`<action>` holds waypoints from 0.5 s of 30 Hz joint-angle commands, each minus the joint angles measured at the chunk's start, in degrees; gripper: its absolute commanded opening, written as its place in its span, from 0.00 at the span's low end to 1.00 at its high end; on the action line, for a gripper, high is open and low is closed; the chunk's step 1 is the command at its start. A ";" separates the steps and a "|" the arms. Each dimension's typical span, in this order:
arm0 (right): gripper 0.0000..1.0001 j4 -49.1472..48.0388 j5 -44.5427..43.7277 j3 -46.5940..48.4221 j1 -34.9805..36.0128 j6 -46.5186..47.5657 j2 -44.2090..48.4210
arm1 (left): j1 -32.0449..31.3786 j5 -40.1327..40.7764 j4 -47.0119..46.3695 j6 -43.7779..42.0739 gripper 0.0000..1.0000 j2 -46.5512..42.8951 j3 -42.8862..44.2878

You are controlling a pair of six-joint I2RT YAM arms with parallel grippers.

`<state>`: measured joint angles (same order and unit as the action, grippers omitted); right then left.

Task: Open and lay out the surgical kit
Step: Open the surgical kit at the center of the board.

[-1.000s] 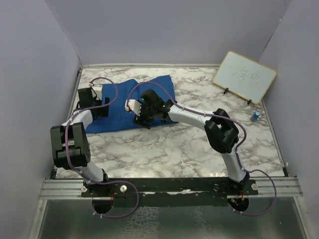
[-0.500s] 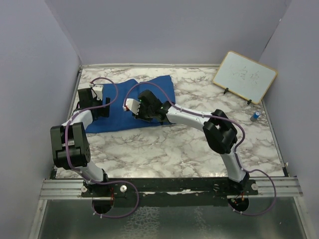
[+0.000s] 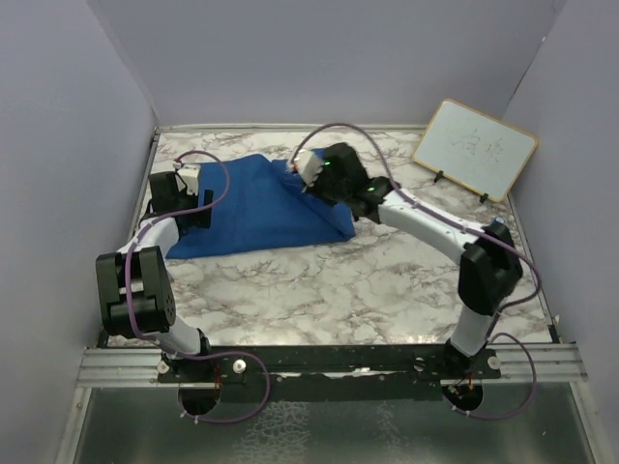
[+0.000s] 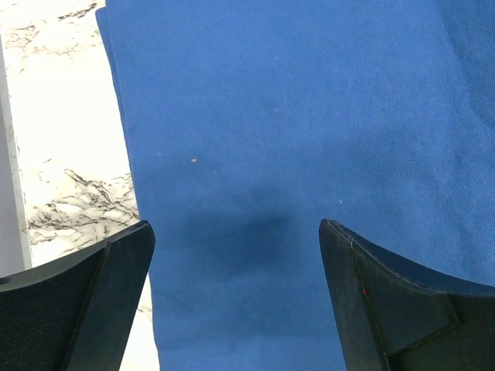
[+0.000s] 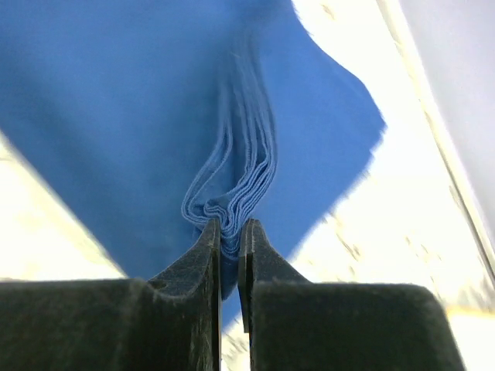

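The surgical kit's royal-blue cloth wrap (image 3: pixel 253 211) lies on the marble table at back left, with one fold pulled up into a ridge. My right gripper (image 3: pixel 296 171) holds that ridge near the cloth's far edge. In the right wrist view its jaws (image 5: pixel 230 232) are shut on a bunch of stacked blue folds (image 5: pixel 236 182). My left gripper (image 3: pixel 203 210) hovers over the cloth's left edge. Its black fingers (image 4: pixel 85 301) stand wide apart over flat blue cloth (image 4: pixel 294 124) with nothing between them (image 4: pixel 236 239). Whatever the wrap covers is hidden.
A wood-framed whiteboard (image 3: pixel 476 148) stands at back right. Grey walls close in the table on the left, back and right. Bare marble (image 3: pixel 329 290) lies between the cloth and the arm bases. The table's left rim (image 4: pixel 11 193) shows beside the cloth.
The right gripper has shut on the cloth and lifted a fold up and toward the back right. The left arm has stayed where it was.
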<state>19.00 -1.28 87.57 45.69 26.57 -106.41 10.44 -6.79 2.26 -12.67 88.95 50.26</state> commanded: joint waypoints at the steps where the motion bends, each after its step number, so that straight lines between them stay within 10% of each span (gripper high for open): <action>1: 0.01 1.05 -7.48 -9.48 -14.57 -4.33 10.54 | 0.24 -2.45 -0.66 -0.65 0.90 -3.08 -0.62; 7: 0.19 -1.40 -11.23 -30.50 -33.26 -3.96 21.79 | 0.28 -3.94 -1.93 -0.73 0.90 -4.63 -2.01; 15: 0.44 -0.12 -11.98 -33.56 -35.70 -4.09 19.87 | 0.20 -4.89 -2.78 -0.60 0.90 -2.58 -2.18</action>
<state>19.11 -12.91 50.74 9.43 22.94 -86.26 10.44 -9.50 1.32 -13.02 86.04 48.25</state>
